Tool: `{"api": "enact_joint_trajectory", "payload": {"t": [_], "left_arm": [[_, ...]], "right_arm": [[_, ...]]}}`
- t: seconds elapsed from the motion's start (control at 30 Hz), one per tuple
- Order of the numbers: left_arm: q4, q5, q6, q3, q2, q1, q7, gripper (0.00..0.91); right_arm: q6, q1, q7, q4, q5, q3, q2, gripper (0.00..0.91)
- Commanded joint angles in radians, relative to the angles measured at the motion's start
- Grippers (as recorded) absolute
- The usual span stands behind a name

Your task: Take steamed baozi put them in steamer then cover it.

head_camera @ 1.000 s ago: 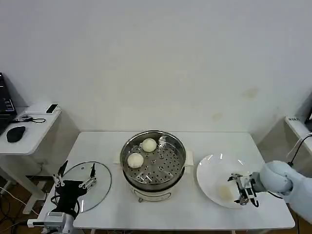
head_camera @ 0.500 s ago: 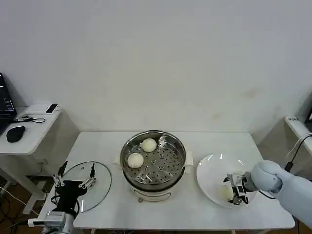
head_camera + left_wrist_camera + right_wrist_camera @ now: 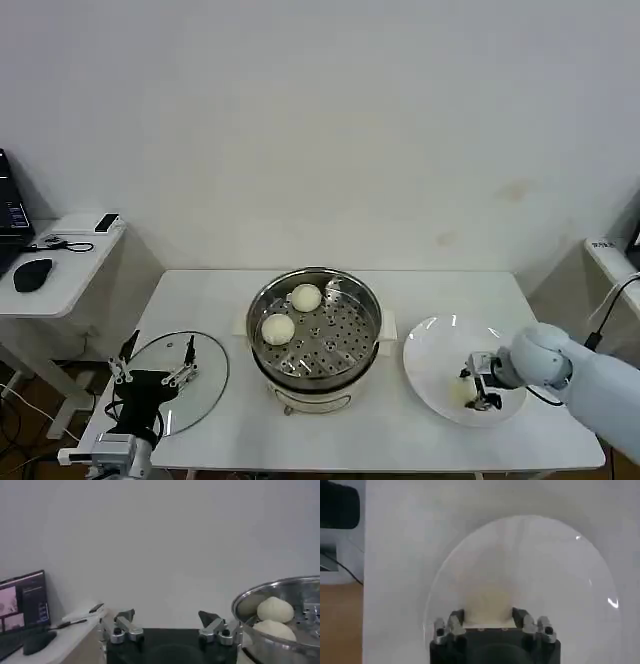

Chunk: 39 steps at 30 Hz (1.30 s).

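The steamer [image 3: 316, 330] stands at the table's middle with two steamed baozi [image 3: 306, 297] [image 3: 277, 328] on the left half of its perforated tray. Both buns also show over the steamer rim [image 3: 280, 592] in the left wrist view. On the white plate [image 3: 435, 345] to the right lies a third baozi [image 3: 461, 393] [image 3: 487, 602], and my right gripper [image 3: 482, 384] [image 3: 488, 617] is shut on it, a finger pressed to each side. The glass cover [image 3: 195, 372] lies flat at the front left. My left gripper [image 3: 155, 375] [image 3: 166, 617] hovers over it, open and holding nothing.
A low side table [image 3: 60, 265] with a black mouse [image 3: 32, 274] and a laptop [image 3: 22, 605] stands off the table's left end. Another white surface [image 3: 610, 255] sits at the far right. The plate lies close to the table's front right edge.
My right gripper slid left across the plate onto the baozi and closed round it. The left arm and the steamer have not moved.
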Motion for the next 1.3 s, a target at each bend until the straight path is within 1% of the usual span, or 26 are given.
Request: {"api": "enact_joint_trajectory", "payload": {"t": [0.03, 0.07, 0.2, 0.37, 0.43, 0.47, 0.5, 0.57, 0.7, 0.77, 0.8, 0.93, 1.0, 1.07, 1.13, 1.2, 1.27, 1.3], "left_arm": [[-0.003, -0.001, 0.001, -0.002, 0.002, 0.002, 0.000, 0.907], [-0.004, -0.002, 0.000, -0.004, 0.003, 0.003, 0.001, 0.907], [-0.001, -0.006, -0.002, -0.007, 0.005, 0.005, 0.001, 0.907], [0.001, -0.008, -0.006, -0.003, 0.005, 0.003, 0.001, 0.907], [0.001, -0.008, -0.007, 0.000, 0.005, 0.002, 0.002, 0.907], [0.001, -0.009, -0.007, 0.000, 0.005, 0.001, 0.002, 0.907], [0.001, -0.009, -0.007, 0.000, 0.005, -0.001, 0.002, 0.907], [0.002, -0.013, -0.008, -0.001, 0.006, -0.003, 0.002, 0.907], [0.004, -0.017, -0.015, -0.004, 0.004, -0.001, 0.002, 0.907], [0.004, -0.018, -0.017, -0.007, 0.003, 0.000, 0.002, 0.907], [0.004, -0.020, -0.017, -0.009, 0.002, 0.000, 0.001, 0.907], [0.002, -0.022, -0.017, -0.018, -0.005, 0.001, 0.000, 0.907], [0.001, -0.022, -0.017, -0.021, -0.009, 0.002, 0.000, 0.907], [-0.001, -0.022, -0.016, -0.026, -0.013, 0.003, 0.000, 0.907], [-0.008, -0.025, -0.015, -0.035, -0.016, 0.010, -0.001, 0.907], [-0.011, -0.027, -0.014, -0.047, -0.018, 0.014, -0.001, 0.907], [-0.018, -0.028, -0.013, -0.059, -0.021, 0.020, -0.001, 0.907], [-0.021, -0.029, -0.012, -0.064, -0.023, 0.023, -0.001, 0.907]], "right_arm": [[0.006, 0.126, -0.042, 0.004, 0.037, -0.038, -0.026, 0.635], [0.009, 0.130, -0.046, 0.004, 0.039, -0.039, -0.031, 0.635], [0.033, 0.251, -0.073, 0.007, 0.070, -0.066, -0.060, 0.635], [0.052, 0.390, -0.103, -0.004, 0.116, -0.117, -0.070, 0.645], [0.063, 0.499, -0.112, -0.018, 0.159, -0.174, -0.066, 0.645], [0.063, 0.508, -0.113, -0.019, 0.161, -0.186, -0.065, 0.645], [0.074, 0.600, -0.118, -0.027, 0.177, -0.227, -0.058, 0.645], [0.083, 0.681, -0.122, -0.032, 0.196, -0.295, -0.048, 0.645], [0.086, 0.861, -0.100, -0.043, 0.260, -0.425, -0.004, 0.645], [0.090, 0.922, -0.102, -0.050, 0.268, -0.487, 0.032, 0.645], [0.088, 0.983, -0.101, -0.058, 0.284, -0.525, 0.062, 0.645], [0.093, 1.064, -0.092, -0.068, 0.322, -0.593, 0.173, 0.645], [0.099, 1.074, -0.073, -0.069, 0.342, -0.608, 0.232, 0.645], [0.104, 1.072, -0.067, -0.070, 0.349, -0.623, 0.302, 0.645], [0.109, 1.057, -0.066, -0.074, 0.355, -0.631, 0.354, 0.645], [0.129, 1.042, -0.073, -0.078, 0.354, -0.639, 0.398, 0.645], [0.151, 1.030, -0.095, -0.082, 0.355, -0.648, 0.437, 0.645], [0.175, 1.023, -0.105, -0.087, 0.351, -0.653, 0.456, 0.645]]}}
